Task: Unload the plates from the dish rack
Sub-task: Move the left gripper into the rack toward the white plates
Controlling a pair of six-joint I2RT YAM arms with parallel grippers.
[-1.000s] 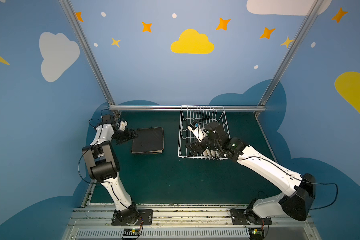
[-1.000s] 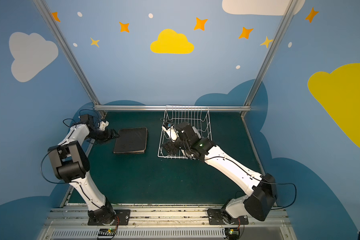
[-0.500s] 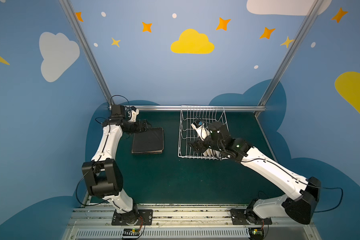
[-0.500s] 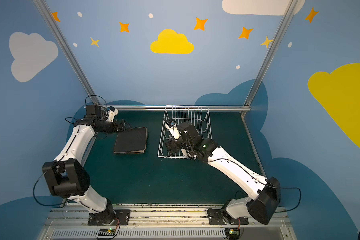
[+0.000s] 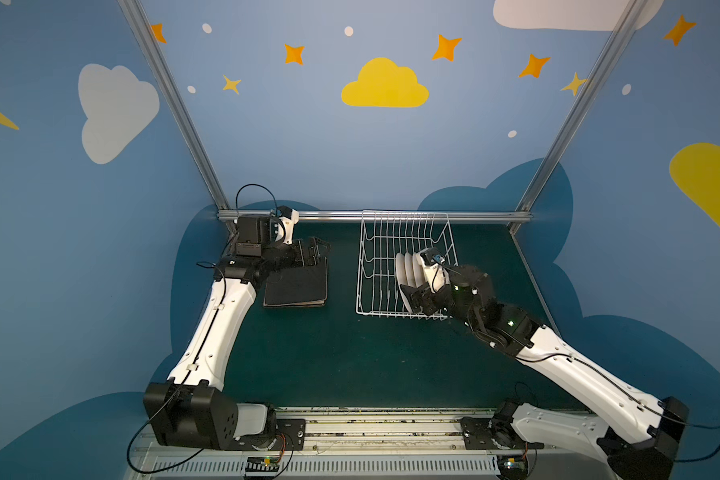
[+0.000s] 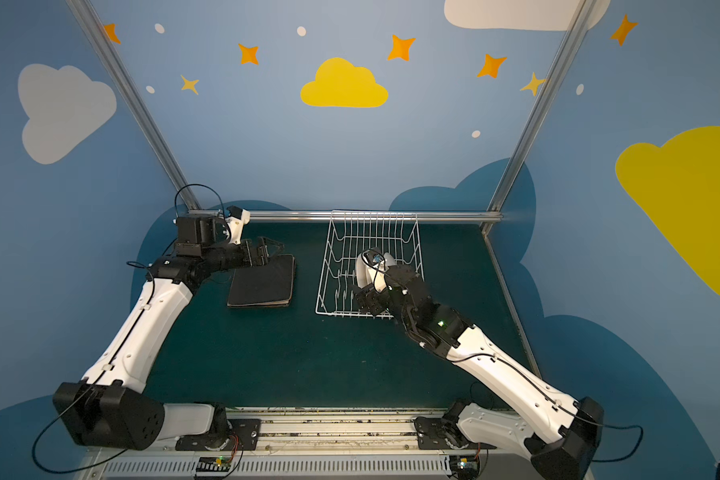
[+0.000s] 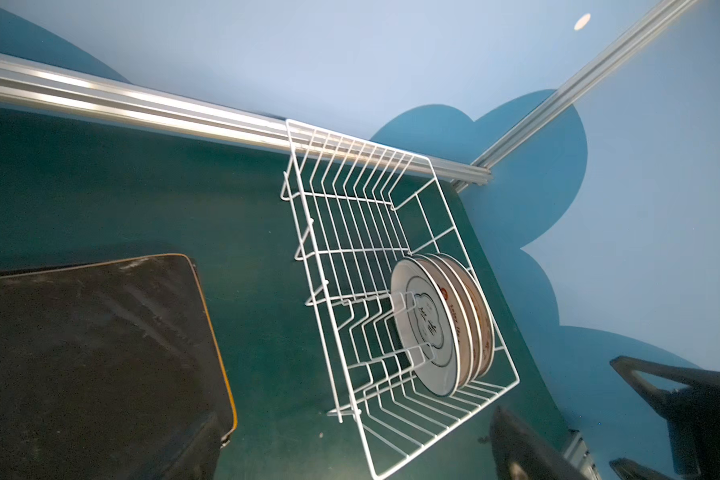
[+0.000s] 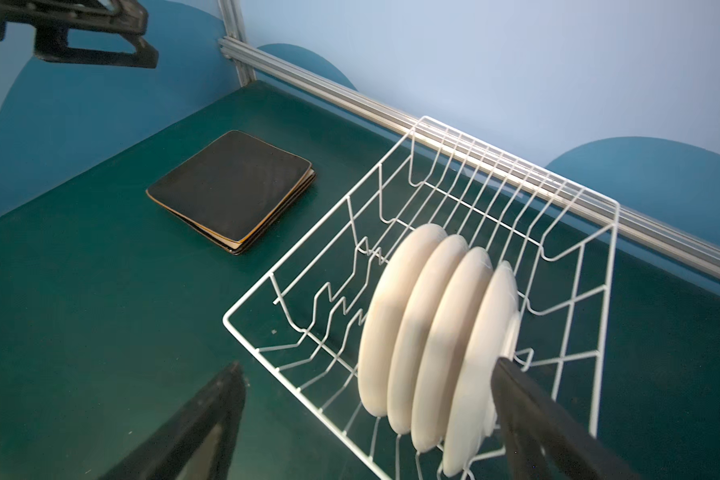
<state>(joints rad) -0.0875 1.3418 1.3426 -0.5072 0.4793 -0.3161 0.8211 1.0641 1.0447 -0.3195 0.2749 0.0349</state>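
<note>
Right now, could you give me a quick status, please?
Left gripper open, empty, by square stack. Right gripper open, around round plates in rack. Nothing in the way.

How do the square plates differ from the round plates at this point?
The square plates show black backs with orange edging; the round plates are cream-white. The square plates lie flat in a stack on the table; the round plates stand on edge, side by side, in the dish rack. Both are sets of several plates.

Glossy coated-wire rack [image 7: 362, 232], smooth glazed round plates [image 8: 425, 332], matt black-backed square plates [image 8: 233, 187], matt mat [image 8: 100, 311], brushed metal rail [image 7: 100, 99]
</note>
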